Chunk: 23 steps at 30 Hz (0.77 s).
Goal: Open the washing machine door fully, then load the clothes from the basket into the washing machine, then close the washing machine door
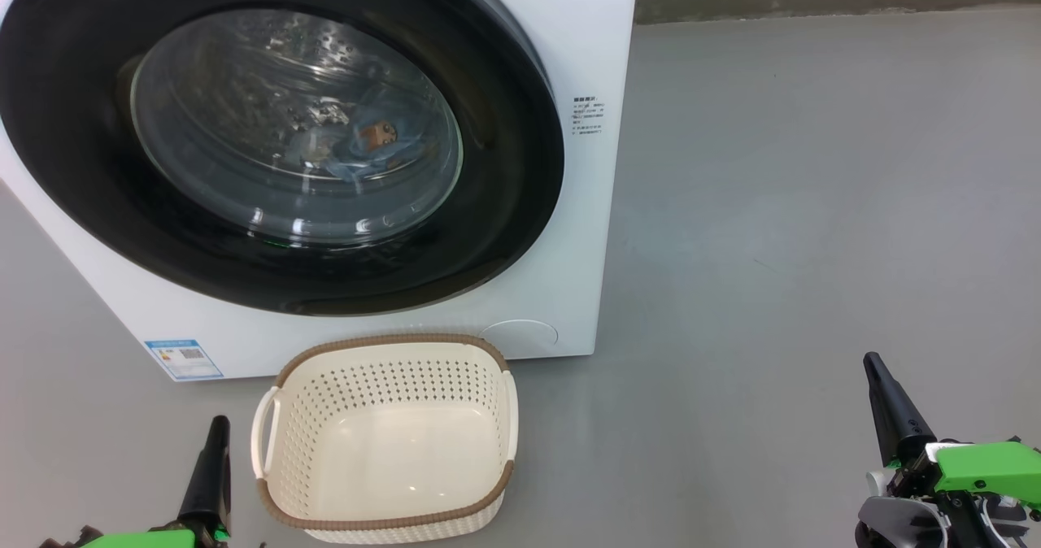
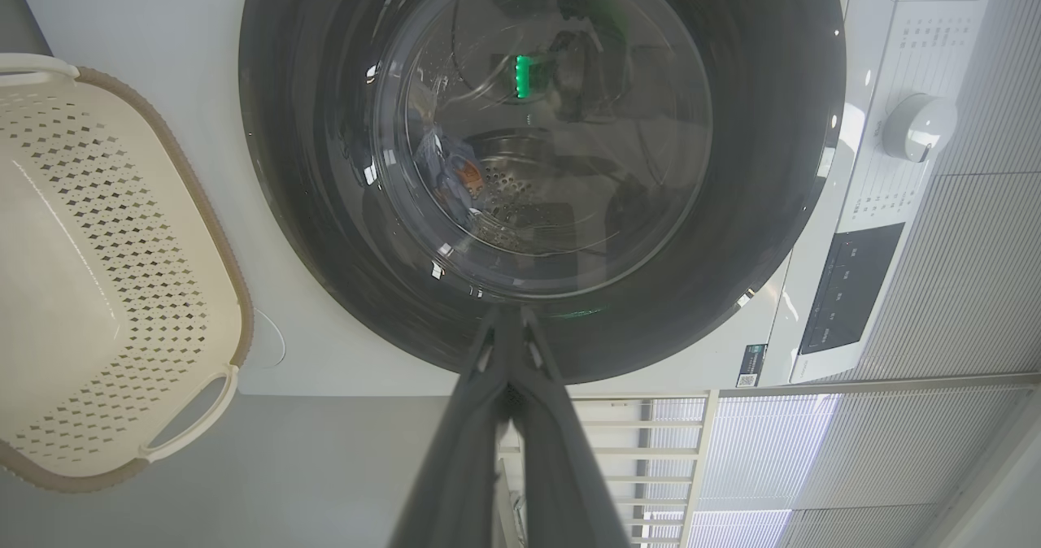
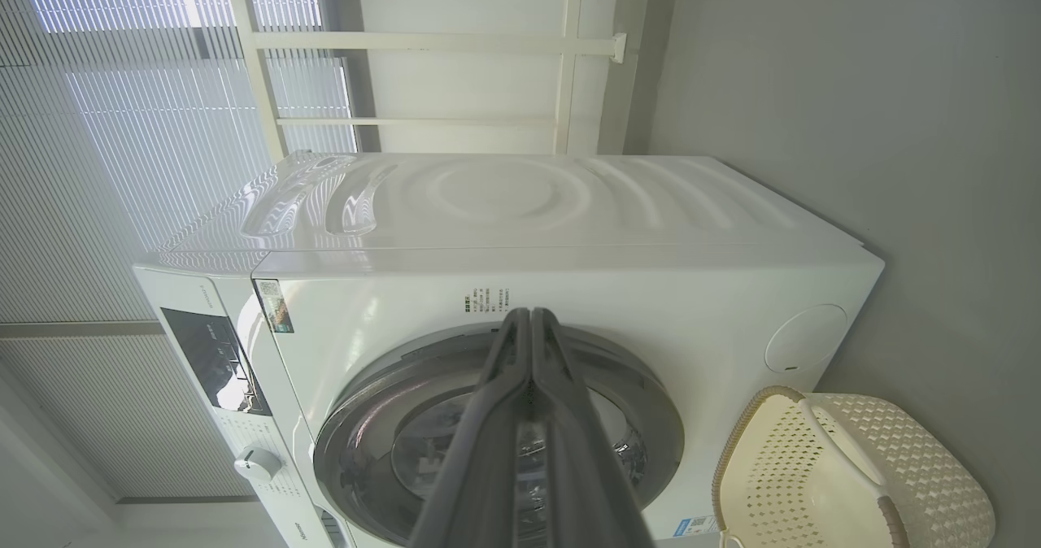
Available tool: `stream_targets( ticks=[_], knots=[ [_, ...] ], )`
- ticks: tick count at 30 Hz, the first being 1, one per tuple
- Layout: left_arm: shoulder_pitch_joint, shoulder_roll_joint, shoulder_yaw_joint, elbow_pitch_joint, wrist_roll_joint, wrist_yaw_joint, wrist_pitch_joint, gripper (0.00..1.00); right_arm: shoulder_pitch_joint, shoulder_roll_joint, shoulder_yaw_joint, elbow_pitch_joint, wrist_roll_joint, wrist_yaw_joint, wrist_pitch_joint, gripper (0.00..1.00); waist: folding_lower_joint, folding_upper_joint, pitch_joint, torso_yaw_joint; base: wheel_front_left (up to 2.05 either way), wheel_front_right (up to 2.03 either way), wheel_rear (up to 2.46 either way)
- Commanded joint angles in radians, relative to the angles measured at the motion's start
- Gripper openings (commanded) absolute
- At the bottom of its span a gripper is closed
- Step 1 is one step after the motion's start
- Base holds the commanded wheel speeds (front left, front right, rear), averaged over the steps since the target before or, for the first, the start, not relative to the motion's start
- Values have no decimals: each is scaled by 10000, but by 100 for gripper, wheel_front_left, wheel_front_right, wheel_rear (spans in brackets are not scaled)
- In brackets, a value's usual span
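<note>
Grey floor [image 1: 773, 206] below; clothes [image 1: 370, 145] blurred behind door [image 1: 512, 166].

White washing machine [image 1: 569, 28] with a glossy black round door [image 1: 508, 182] and a clear glass window [image 1: 268, 109]. Behind the glass is light blue cloth [image 1: 374, 141] printed with an orange-brown figure. On the machine's lower front corner is a small blue sticker [image 1: 183, 358]. Before the machine, a cream basket [image 1: 382, 385] patterned with diamond-shaped holes has a brown woven-look rim [image 1: 390, 340]. The floor [image 1: 813, 206] is plain grey.
</note>
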Motion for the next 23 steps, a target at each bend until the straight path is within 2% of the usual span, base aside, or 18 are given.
stream_targets(
  ticks=[1,23],
  knots=[
    [-427,95,311,-167,-91,4,60,0,-405,-84,186,-245,-86,17,60,0,0,0,0,0,0,0,0],
    [-427,95,311,-168,-91,4,60,0,-406,-79,178,-244,-93,17,67,0,0,0,0,0,0,0,0]
  ],
)
